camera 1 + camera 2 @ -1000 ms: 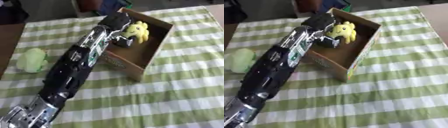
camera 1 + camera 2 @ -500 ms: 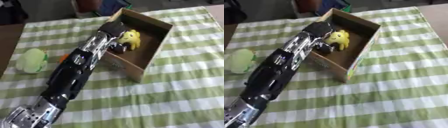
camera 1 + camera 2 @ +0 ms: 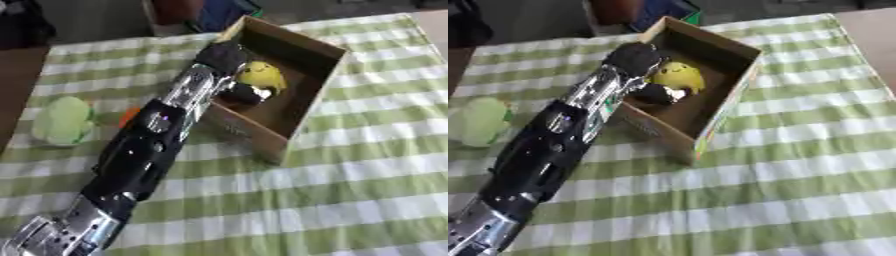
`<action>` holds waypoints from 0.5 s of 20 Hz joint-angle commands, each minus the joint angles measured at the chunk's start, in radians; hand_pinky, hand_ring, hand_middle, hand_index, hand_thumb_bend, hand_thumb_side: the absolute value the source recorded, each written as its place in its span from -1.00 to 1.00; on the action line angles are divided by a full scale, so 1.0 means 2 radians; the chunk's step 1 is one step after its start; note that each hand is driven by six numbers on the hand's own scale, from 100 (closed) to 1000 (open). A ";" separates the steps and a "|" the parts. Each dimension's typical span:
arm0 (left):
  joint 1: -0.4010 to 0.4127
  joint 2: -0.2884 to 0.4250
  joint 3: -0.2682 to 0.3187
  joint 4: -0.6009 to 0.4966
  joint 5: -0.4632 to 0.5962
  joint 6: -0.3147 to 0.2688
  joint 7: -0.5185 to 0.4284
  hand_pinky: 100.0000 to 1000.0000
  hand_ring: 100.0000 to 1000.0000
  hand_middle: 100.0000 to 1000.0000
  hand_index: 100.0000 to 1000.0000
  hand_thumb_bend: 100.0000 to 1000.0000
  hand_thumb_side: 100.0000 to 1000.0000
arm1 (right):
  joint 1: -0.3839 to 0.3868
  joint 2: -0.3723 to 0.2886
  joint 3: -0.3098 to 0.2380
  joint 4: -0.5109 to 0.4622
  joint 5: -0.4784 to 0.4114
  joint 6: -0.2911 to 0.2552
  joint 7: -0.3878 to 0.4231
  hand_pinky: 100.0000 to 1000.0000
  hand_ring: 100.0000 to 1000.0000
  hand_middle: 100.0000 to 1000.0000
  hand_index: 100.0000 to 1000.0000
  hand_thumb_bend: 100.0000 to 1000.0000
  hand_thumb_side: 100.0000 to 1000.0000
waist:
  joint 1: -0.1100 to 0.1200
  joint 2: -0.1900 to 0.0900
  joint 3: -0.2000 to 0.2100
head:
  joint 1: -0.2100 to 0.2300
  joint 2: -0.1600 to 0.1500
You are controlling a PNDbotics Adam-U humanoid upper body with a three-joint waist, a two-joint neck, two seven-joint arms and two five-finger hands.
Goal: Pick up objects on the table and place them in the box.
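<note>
My left arm reaches from the lower left up to the cardboard box (image 3: 317,96) at the table's far middle. Its hand (image 3: 240,94) is inside the box by the left wall, fingers curled against the underside of a yellow soft toy (image 3: 262,76) that sits low in the box. On the cloth at the left lies a pale green soft toy (image 3: 61,120). A small orange thing (image 3: 129,115) shows beside my forearm, partly hidden by it. The right hand shows in neither view.
A green and white checked cloth (image 3: 350,190) covers the table. Bare dark wood (image 3: 13,85) shows at the left edge. Dark and blue things (image 3: 223,12) stand beyond the far edge, behind the box.
The left hand has gone down into the box with the yellow toy, which now sits lower. The camera has shifted a little.
</note>
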 commanded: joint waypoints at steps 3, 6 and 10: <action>0.006 0.015 0.009 -0.044 0.022 0.022 0.043 0.05 0.44 0.27 0.80 0.56 1.00 | -0.005 -0.011 -0.006 -0.010 0.000 -0.003 -0.002 0.44 0.42 -0.02 0.66 -1.00 0.92 | -0.007 -0.012 0.006 | -0.007 0.002; 0.015 0.023 0.013 -0.087 0.066 0.028 0.067 0.03 0.40 0.20 0.76 0.46 1.00 | -0.007 -0.016 -0.006 -0.010 -0.001 -0.004 -0.004 0.44 0.42 -0.02 0.66 -1.00 0.92 | -0.009 -0.014 0.012 | -0.013 0.008; 0.031 0.043 0.025 -0.178 0.182 0.040 0.105 0.00 0.34 0.11 0.71 0.27 1.00 | -0.007 -0.023 -0.006 -0.010 0.000 -0.005 -0.008 0.44 0.42 -0.02 0.65 -1.00 0.92 | -0.011 -0.018 0.022 | -0.025 0.020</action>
